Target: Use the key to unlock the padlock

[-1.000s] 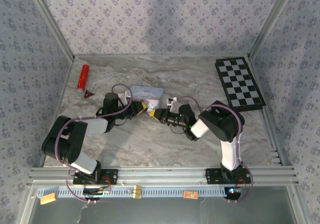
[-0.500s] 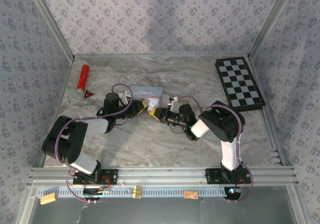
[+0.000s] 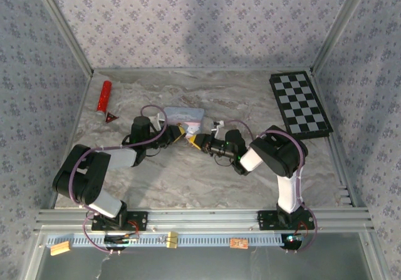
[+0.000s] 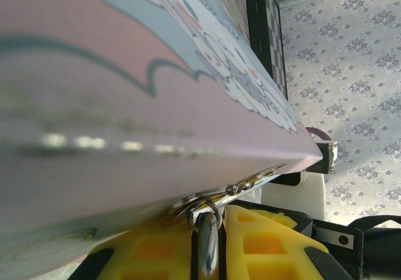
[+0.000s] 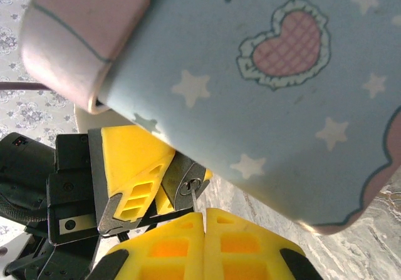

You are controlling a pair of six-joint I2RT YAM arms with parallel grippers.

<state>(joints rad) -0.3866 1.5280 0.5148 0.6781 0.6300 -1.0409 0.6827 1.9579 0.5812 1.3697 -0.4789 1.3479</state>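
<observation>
The small dark padlock (image 5: 180, 186) sits between the yellow fingers (image 5: 128, 167) of my left gripper (image 3: 178, 133), which is shut on it. In the left wrist view its silvery shackle (image 4: 208, 245) stands between the left gripper (image 4: 210, 220) pads and hooks through a ring on the light-blue tin's (image 4: 125, 104) clasp. My right gripper (image 5: 205, 214) is shut on the key (image 5: 196, 200), whose thin blade reaches into the padlock's keyhole. The tin (image 5: 263, 104) is close behind both grippers. From above, the right gripper (image 3: 195, 141) meets the left one just in front of the tin (image 3: 186, 114).
A folded chessboard (image 3: 300, 103) lies at the back right. A red tube-like object (image 3: 104, 96) and a small dark red piece (image 3: 111, 118) lie at the back left. Patterned walls and metal rails enclose the marbled table (image 3: 188, 180).
The right gripper has edged slightly right, away from the left gripper, and the tin has shifted a little toward the back. Both grippers keep their holds.
</observation>
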